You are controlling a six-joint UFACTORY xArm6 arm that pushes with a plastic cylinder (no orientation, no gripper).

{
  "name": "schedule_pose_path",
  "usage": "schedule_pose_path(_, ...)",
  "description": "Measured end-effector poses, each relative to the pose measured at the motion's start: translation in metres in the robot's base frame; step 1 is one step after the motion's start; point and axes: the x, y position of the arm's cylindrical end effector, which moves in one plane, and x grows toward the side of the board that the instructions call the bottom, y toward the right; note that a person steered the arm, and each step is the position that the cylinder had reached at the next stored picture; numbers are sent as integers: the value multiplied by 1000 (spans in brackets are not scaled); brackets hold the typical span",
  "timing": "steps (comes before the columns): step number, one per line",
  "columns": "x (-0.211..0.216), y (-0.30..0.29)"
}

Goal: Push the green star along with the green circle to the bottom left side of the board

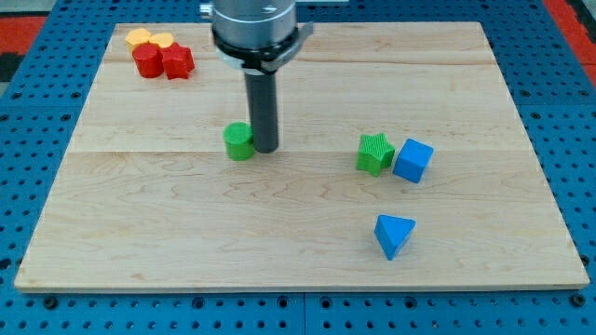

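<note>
The green circle [239, 141] lies left of the board's middle. My tip [265, 149] stands right against its right side, touching or nearly touching it. The green star [374, 154] lies well to the view's right of my tip, right of centre, with a blue cube [413, 160] touching its right side.
A blue triangle [394, 234] lies below the star, toward the view's bottom. At the view's top left corner sit a red circle [146, 61], a red star [177, 61], a yellow block [139, 38] and another yellow block [163, 40]. The wooden board [140, 233] rests on a blue pegboard.
</note>
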Motion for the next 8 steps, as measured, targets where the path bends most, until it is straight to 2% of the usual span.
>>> schedule_pose_path(1, -30, -14)
schedule_pose_path(2, -30, -44)
schedule_pose_path(4, 1, -96)
schedule_pose_path(7, 71, -128)
schedule_pose_path(8, 73, -158)
